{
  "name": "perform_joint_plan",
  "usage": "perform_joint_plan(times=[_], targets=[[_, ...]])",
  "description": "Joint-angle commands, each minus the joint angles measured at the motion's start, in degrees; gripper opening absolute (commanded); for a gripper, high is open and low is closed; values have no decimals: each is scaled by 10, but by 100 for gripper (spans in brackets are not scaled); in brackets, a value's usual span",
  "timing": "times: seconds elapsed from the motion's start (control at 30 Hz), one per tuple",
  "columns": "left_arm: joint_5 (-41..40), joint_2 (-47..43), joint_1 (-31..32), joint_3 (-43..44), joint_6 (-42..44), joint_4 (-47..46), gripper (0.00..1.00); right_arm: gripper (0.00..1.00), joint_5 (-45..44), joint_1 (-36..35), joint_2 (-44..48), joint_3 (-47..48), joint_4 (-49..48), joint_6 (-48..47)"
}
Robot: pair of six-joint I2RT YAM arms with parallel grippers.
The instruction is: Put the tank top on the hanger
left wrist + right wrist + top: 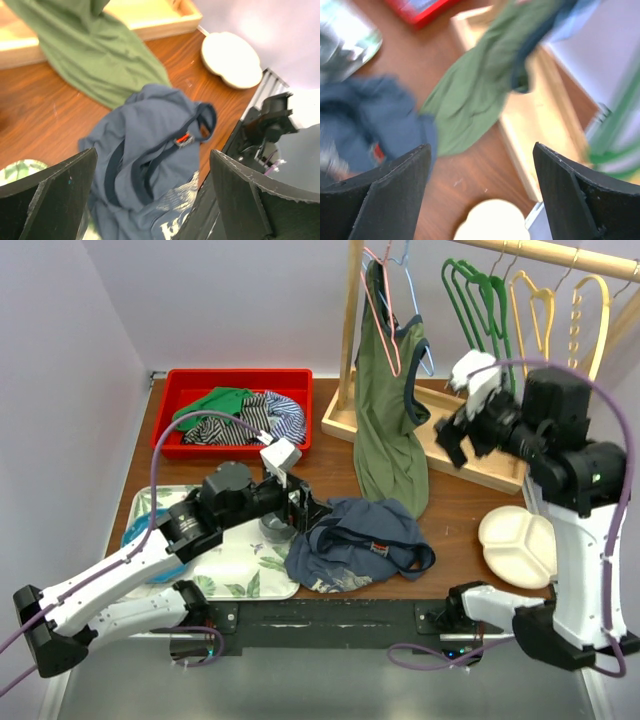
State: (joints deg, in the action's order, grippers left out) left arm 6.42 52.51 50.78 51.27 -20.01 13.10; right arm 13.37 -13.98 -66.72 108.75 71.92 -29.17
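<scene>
The navy-blue tank top [360,545] lies crumpled on the table near the front edge, its pale print partly showing. In the left wrist view it [150,150] lies between and below my fingers. My left gripper [305,510] is open at the top's left edge, raised over the table, and empty [152,200]. My right gripper [455,435] is open and empty, raised by the rack base; its blurred view [480,195] shows the navy top [370,115] at the left. The plain mustard-yellow hanger [516,308] hangs on the wooden rail at the back right.
An olive-green tank top [385,410] hangs on a light-blue hanger. Green hangers [475,300] and a holed yellow hanger [590,310] share the rail. There is a red bin [240,380] of clothes, a floral tray [240,565], a white divided plate [515,545] and the wooden rack base [480,460].
</scene>
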Motion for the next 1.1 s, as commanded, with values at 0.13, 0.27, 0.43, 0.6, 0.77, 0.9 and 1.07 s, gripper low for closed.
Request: perform_joint_plan(times=[0.13, 0.27, 0.43, 0.6, 0.77, 0.9, 1.07], targets=[[-18, -44, -2, -34, -8, 6, 100, 86, -151, 115, -60, 162, -107, 189], [-20, -65, -2, -56, -12, 9, 100, 83, -171, 165, -73, 168, -121, 195], [-22, -92, -2, -73, -11, 21, 100, 82, -136, 220, -118, 200, -113, 215], [-19, -122, -2, -86, -13, 26, 100, 82, -101, 276, -173, 243, -113, 227], [-25, -141, -2, -88, -7, 36, 100, 77, -70, 290, -203, 222, -110, 227], [-26, -148, -2, -95, -8, 35, 100, 75, -76, 293, -223, 213, -117, 226], [-30, -157, -2, -101, -11, 36, 100, 61, -76, 301, -246, 213, -122, 223]])
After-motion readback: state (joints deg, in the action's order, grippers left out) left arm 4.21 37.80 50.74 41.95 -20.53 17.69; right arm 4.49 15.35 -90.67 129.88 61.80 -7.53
